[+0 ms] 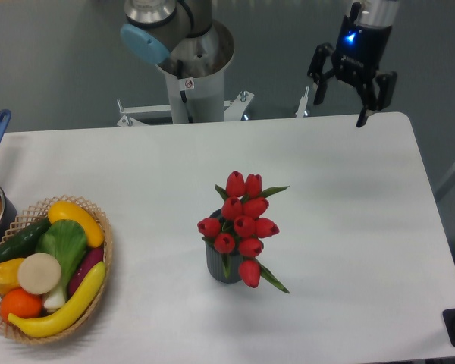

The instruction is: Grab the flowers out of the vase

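Gripper (340, 111) spread wide, empty, above surface (364, 227) edge; red tulips (243, 224) in ribbed vase (221, 267) well below-left.

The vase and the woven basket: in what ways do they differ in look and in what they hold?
The vase is dark grey, ribbed and upright; the basket is tan, woven, wide and shallow. The vase holds red flowers with green leaves; the basket holds vegetables in several colours. The vase stands near the table's middle; the basket sits at its left edge. Both rest on the white table.
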